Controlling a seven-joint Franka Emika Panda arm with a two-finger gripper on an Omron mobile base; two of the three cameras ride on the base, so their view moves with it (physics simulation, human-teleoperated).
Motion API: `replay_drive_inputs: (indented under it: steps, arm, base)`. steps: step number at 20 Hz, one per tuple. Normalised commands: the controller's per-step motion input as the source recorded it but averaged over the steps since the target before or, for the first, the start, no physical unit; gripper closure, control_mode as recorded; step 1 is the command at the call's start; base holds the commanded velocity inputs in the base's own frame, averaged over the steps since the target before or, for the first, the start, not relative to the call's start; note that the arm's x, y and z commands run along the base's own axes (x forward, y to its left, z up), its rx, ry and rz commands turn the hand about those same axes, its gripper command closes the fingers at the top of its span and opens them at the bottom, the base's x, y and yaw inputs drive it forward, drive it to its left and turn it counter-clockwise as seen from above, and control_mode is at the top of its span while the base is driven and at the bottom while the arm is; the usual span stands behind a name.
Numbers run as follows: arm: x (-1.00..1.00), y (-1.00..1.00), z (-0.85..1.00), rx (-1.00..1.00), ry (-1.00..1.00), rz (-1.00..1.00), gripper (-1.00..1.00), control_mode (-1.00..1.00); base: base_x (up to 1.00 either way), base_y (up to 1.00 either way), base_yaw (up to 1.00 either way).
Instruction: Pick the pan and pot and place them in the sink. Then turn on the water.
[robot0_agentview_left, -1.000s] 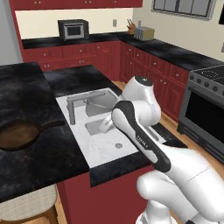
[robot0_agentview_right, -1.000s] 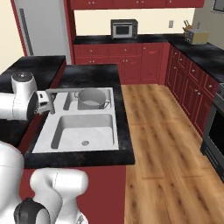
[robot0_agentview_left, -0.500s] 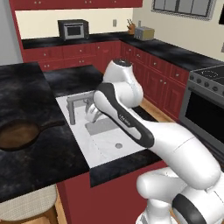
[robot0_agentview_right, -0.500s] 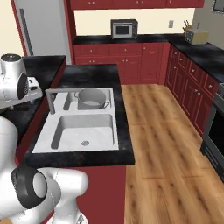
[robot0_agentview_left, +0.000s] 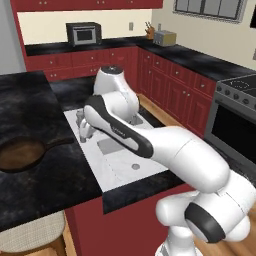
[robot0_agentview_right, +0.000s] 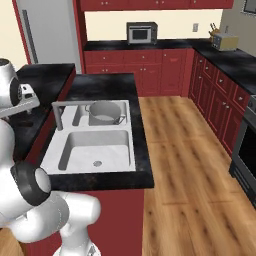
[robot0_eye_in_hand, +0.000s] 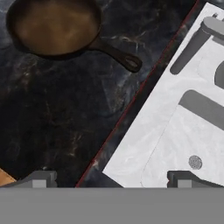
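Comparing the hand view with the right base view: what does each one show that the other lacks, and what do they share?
Hand view: the pan sitting on the dark counter, its black handle pointing toward the sink, and the open gripper above the counter edge.

Right base view: the pot standing in the far basin, plus the microwave, the toaster and the wood floor.

Both: the white sink with the near basin's drain and the grey faucet, and the dark counter around them.
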Motion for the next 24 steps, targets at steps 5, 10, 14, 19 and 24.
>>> replay_drive_inputs:
  steps: [5, 10, 14, 19, 24]
  arm:
    - [0.49, 0.72, -0.16, -0.13, 0.01, 0.00, -1.00, -1.00]
    - [0.39, 0.41, 0.00, -0.06, 0.02, 0.00, -1.00, -1.00]
    - [0.17, 0.03, -0.01, 0.00, 0.01, 0.00, -1.00, -1.00]
    - [0.48, 0.00, -0.34, 0.00, 0.00, 0.11, -1.00, -1.00]
    - [0.29, 0.00, -0.19, 0.00, 0.00, 0.17, -1.00, -1.00]
  base:
    - [0.00, 0.00, 0.00]
    - [0.00, 0.00, 0.00]
    - [0.00, 0.00, 0.00]
    - [0.00, 0.00, 0.00]
    - [0.00, 0.00, 0.00]
